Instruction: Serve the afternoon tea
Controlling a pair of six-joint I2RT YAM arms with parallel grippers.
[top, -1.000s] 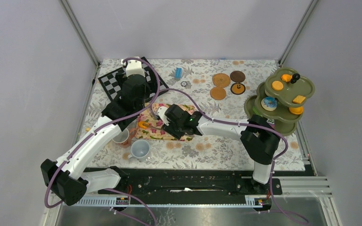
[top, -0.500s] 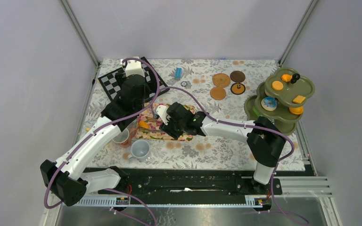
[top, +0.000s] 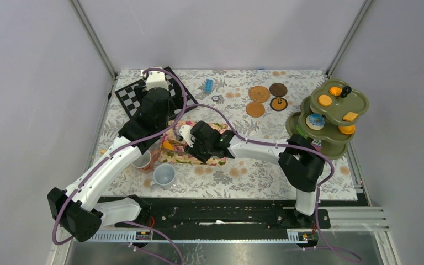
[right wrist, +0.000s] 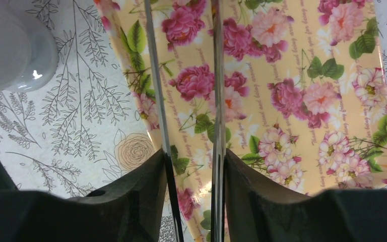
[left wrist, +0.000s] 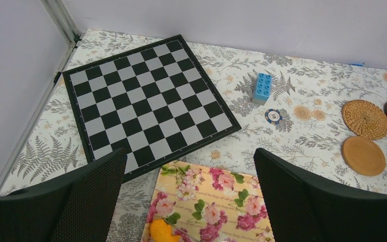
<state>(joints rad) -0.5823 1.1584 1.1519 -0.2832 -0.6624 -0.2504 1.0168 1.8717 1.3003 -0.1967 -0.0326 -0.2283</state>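
Note:
My right gripper [right wrist: 194, 156] is shut on the metal tongs [right wrist: 216, 75], whose two arms run forward over the floral mat [right wrist: 307, 91]. From above, this gripper [top: 185, 143] sits low over the mat [top: 216, 127], with the tong tips beside an orange pastry [top: 167, 146] at the mat's left end. The same pastry [left wrist: 164, 231] shows in the left wrist view. My left gripper [left wrist: 189, 166] hangs open above the chessboard, holding nothing. A grey-blue mug [top: 164, 175] and a cream mug [top: 142, 161] stand near the mat. Round coasters [top: 259, 93] lie at the back.
A chessboard [top: 132, 96] fills the back left. A blue brick [top: 208, 85] and a poker chip [top: 216, 98] lie behind the mat. A green tiered stand [top: 359, 105] at the right carries several pastries [top: 324, 100]. The frame's posts stand at the back corners.
My right gripper has slid left along the mat with the tongs, closer to the orange pastry. The left arm has stayed still.

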